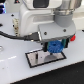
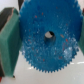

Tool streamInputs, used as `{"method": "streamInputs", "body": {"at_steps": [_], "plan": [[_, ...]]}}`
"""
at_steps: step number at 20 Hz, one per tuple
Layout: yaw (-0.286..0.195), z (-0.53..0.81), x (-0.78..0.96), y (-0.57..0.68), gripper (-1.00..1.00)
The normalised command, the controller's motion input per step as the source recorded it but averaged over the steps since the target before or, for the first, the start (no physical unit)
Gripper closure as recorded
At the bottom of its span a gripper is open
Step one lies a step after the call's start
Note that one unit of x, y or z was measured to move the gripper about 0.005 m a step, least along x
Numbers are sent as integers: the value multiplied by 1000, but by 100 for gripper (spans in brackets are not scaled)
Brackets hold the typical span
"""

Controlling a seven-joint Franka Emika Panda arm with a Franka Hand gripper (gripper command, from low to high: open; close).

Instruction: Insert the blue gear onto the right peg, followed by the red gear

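Observation:
The blue gear is held between my gripper's fingers, a little above the white black-bordered plate. In the wrist view the blue gear fills the frame, toothed rim and centre hole showing, with green finger pads pressed against its sides. The red gear shows as a small red patch at the exterior view's right, mostly hidden behind the arm. The right peg is partly hidden by the gear and hand.
A black cable runs from the exterior view's left to the hand. The white table lies under the plate. A pale object stands behind the arm at the left.

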Motion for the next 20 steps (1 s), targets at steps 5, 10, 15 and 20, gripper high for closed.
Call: {"method": "streamInputs", "body": {"at_steps": [5,10,15,20], "plan": [[0,-184,196,-110,100],[0,136,181,-76,100],[0,322,286,-222,100],[0,-91,186,-59,100]]}}
